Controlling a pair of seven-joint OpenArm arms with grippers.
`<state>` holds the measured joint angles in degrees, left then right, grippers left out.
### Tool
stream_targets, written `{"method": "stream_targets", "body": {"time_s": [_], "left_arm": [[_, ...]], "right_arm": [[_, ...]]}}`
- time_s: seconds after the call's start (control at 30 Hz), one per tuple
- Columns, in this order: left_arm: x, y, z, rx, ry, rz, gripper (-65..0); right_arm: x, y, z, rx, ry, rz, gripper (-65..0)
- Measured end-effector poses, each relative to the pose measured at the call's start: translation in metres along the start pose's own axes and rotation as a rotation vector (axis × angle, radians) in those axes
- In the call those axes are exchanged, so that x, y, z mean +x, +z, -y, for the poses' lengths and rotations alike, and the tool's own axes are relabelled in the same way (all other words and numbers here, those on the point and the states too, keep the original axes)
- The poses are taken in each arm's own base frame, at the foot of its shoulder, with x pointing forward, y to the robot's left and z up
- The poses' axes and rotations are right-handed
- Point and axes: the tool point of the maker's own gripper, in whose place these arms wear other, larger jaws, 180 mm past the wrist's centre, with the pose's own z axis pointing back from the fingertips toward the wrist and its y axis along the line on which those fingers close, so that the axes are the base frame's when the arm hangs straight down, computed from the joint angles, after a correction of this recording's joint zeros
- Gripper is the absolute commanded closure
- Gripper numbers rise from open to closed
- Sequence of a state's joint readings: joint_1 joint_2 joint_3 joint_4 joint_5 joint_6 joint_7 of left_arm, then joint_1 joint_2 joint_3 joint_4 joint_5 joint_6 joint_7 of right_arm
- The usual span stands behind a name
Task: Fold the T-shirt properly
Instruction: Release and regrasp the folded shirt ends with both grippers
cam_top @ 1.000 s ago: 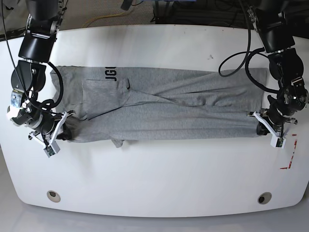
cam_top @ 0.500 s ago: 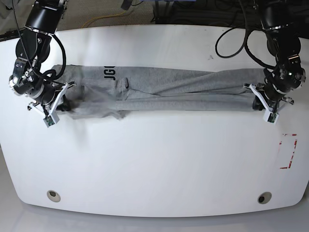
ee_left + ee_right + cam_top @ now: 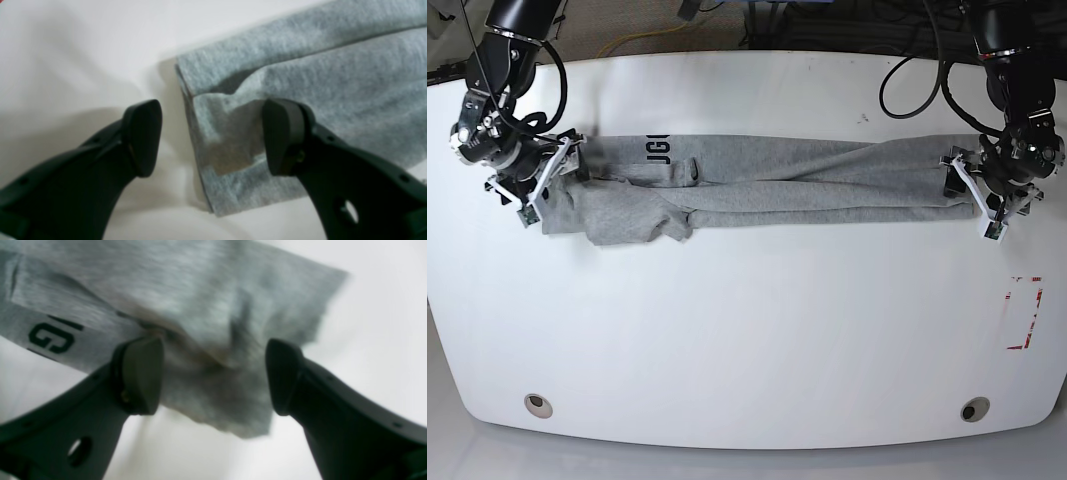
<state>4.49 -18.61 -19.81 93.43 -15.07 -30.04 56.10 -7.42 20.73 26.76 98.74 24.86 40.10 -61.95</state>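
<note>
The grey T-shirt [image 3: 807, 185] lies folded lengthwise into a long narrow band across the back half of the white table [image 3: 747, 330]. Its black lettering [image 3: 656, 151] shows near the left end, and bunched cloth bulges at the front left. My left gripper [image 3: 972, 197] is at the band's right end. In the left wrist view it [image 3: 210, 136] is open, and the T-shirt's layered end [image 3: 300, 83] lies flat on the table between and beyond the fingers. My right gripper [image 3: 547, 180] is at the left end. It [image 3: 213, 373] is open too, with blurred cloth [image 3: 200, 306] and lettering [image 3: 50, 336] just beyond it.
A red tape mark [image 3: 1024, 312] sits near the table's right edge. Two round holes [image 3: 538, 404] [image 3: 974, 409] are near the front edge. Cables hang behind the table's back edge.
Both grippers carried the shirt's front edge toward the back, folding it into a narrower band. Both then opened and let go of the cloth.
</note>
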Motion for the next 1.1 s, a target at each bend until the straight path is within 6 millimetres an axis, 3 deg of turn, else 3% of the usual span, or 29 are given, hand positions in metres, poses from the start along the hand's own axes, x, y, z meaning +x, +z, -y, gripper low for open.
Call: {"method": "stream_targets", "body": {"time_s": [0.1, 0.2, 0.3, 0.43, 0.6, 0.73, 0.87, 1.03, 1.1], "left_arm": [[0.023, 0.018, -0.002, 0.026, -0.064, 0.068, -44.6], [0.055, 0.042, 0.001, 0.046, -0.180, 0.171, -44.6], [0.065, 0.052, 0.015, 0.023, -0.266, 0.206, -44.6], [0.059, 0.042, 0.027, -0.002, -0.232, 0.191, -44.4], [0.051, 0.017, 0.059, -0.107, -0.218, 0.154, -44.4], [0.027, 0.000, 0.051, -0.073, -0.243, 0.047, -44.0], [0.002, -0.013, 0.050, -0.083, -0.233, -0.038, -36.9], [-0.007, -0.018, 0.048, -0.088, -0.222, -0.067, -32.9], [-0.007, -0.018, 0.048, -0.089, -0.222, -0.064, -32.9]], "right_arm": [[0.007, 0.016, 0.014, -0.065, 0.015, -0.008, -45.8], [0.028, 0.020, 0.013, -0.076, 0.030, 0.031, -45.8], [0.048, 0.020, 0.010, -0.065, 0.038, 0.079, -45.8], [0.066, 0.010, 0.010, -0.057, 0.017, 0.101, -45.8], [0.077, -0.027, -0.002, 0.060, -0.033, 0.074, -45.8], [0.070, -0.046, 0.006, 0.092, -0.100, 0.022, -45.8], [0.078, -0.063, 0.004, 0.144, -0.159, 0.052, -45.8], [0.072, -0.085, -0.002, 0.208, -0.206, -0.013, -45.7], [0.073, -0.090, -0.005, 0.223, -0.215, -0.020, -41.5]]}}
